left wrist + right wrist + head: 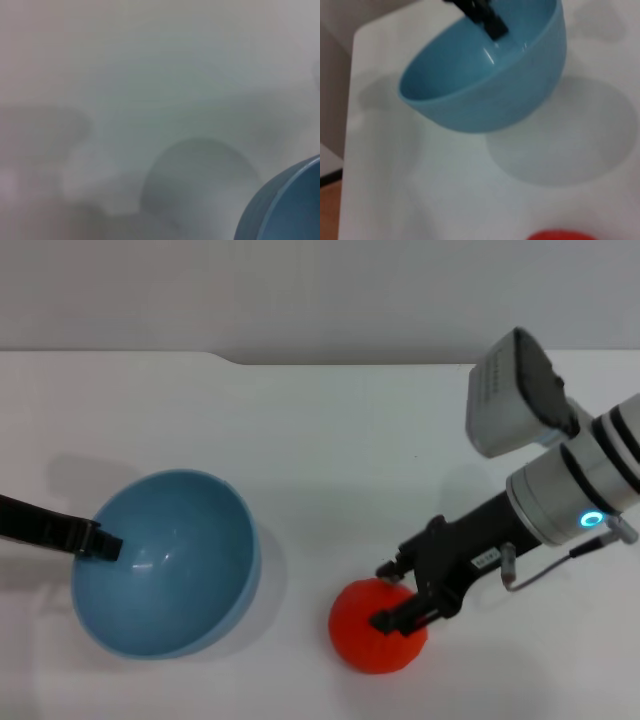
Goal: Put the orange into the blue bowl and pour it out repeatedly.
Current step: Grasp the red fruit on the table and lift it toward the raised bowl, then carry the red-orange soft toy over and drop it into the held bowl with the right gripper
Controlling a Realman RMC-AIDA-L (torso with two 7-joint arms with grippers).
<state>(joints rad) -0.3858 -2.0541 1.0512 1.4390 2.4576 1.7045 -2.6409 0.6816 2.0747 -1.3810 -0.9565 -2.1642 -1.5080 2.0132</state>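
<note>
The blue bowl [185, 585] hangs tilted above the white table, its mouth turned toward me. My left gripper [100, 541] is shut on its left rim and holds it up. The bowl's inside is empty. In the right wrist view the bowl [490, 95] floats over its own shadow, with the left gripper [487, 20] pinching the rim. A slice of the bowl [287, 210] shows in the left wrist view. The orange [365, 640] rests on the table to the bowl's right. My right gripper [388, 594] is open over its top right side, fingers touching the skin. Only the orange's edge [560, 235] shows in the right wrist view.
The white table [320, 440] stretches back to a grey wall. In the right wrist view the table's edge [350, 130] runs beyond the bowl, with floor past it.
</note>
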